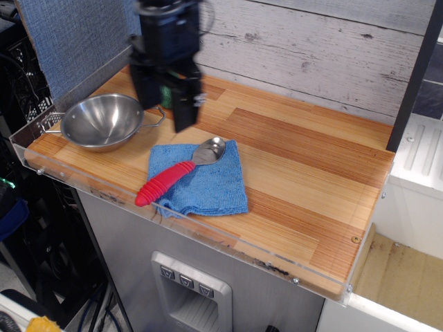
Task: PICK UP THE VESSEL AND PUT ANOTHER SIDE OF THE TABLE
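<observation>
The vessel [102,121], a shiny steel bowl with two thin wire loop handles, sits upright at the left end of the wooden table [297,173], near the clear acrylic rim. My black gripper [165,109] hangs above the table just right of the bowl, over its right handle. Its two fingers point down with a gap between them, and it is open and empty. It looks blurred from motion. A green object behind the gripper is mostly hidden.
A blue cloth [201,180] lies near the front edge with a red-handled metal spoon [177,173] across it. A grey plank wall [311,48] runs along the back and a blue panel [69,41] stands at the left. A black post [415,76] stands at the right.
</observation>
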Motion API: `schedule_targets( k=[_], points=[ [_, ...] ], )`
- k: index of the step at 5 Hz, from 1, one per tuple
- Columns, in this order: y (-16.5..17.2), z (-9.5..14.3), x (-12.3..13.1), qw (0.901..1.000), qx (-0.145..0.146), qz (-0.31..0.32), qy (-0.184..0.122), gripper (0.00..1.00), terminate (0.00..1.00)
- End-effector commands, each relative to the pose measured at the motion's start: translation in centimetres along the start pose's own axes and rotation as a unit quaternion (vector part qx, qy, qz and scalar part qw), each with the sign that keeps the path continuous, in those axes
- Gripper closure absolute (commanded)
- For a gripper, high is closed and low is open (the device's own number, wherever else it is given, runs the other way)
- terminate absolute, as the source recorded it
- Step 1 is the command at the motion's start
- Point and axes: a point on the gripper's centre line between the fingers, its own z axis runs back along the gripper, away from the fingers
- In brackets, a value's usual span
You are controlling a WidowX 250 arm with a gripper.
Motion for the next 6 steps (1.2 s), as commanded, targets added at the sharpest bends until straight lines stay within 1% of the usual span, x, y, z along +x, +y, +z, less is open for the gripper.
schedule_targets(
  k=[1, 2, 3, 4, 5, 6],
  points=[
    [5.1, 0.3, -0.8, 0.9980, 0.031, 0.034, -0.043, 0.00, 0.00],
    [5.5, -0.4, -1.1, 0.9976, 0.033, 0.041, -0.044, 0.00, 0.00],
    [5.1, -1.8, -0.6, 0.9979, 0.039, 0.033, -0.040, 0.00, 0.00],
    [5.0, -3.5, -0.3, 0.9983, 0.043, 0.029, -0.027, 0.00, 0.00],
    [5.5, -5.2, -0.1, 0.9987, 0.040, 0.031, -0.010, 0.00, 0.00],
    [6.3, -6.4, 0.0, 0.9986, 0.039, 0.035, 0.005, 0.00, 0.00]
  ],
)
